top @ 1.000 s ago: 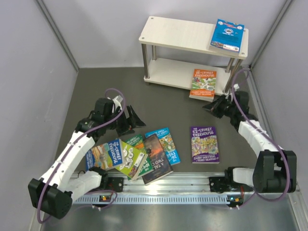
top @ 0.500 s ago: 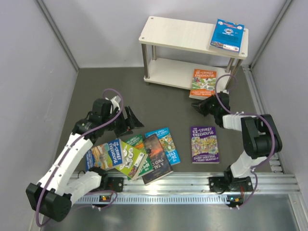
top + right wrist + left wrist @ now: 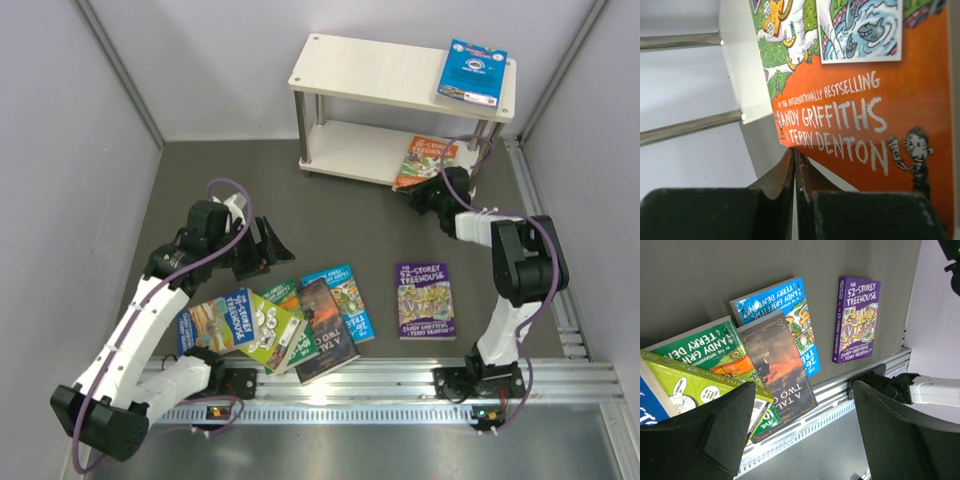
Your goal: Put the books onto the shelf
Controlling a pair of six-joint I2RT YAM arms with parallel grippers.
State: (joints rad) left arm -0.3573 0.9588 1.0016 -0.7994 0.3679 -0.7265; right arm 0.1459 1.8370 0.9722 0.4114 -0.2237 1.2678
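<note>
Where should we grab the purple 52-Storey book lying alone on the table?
The purple book lies flat, clear of the pile, with its edges free. Probably pinch its right long edge, opposite the spine, coming in low from the right.

- the left arm (image 3: 135,325) is stretched up and forward from its base, bent at the elbow
- the left gripper (image 3: 270,252) is held wide apart and tipped downward
- the right arm (image 3: 500,330) is folded up tall, with the forearm reached out to the far side
- the right gripper (image 3: 424,197) is squeezed fully closed, with the fingertips (image 3: 787,165) pressed together
</note>
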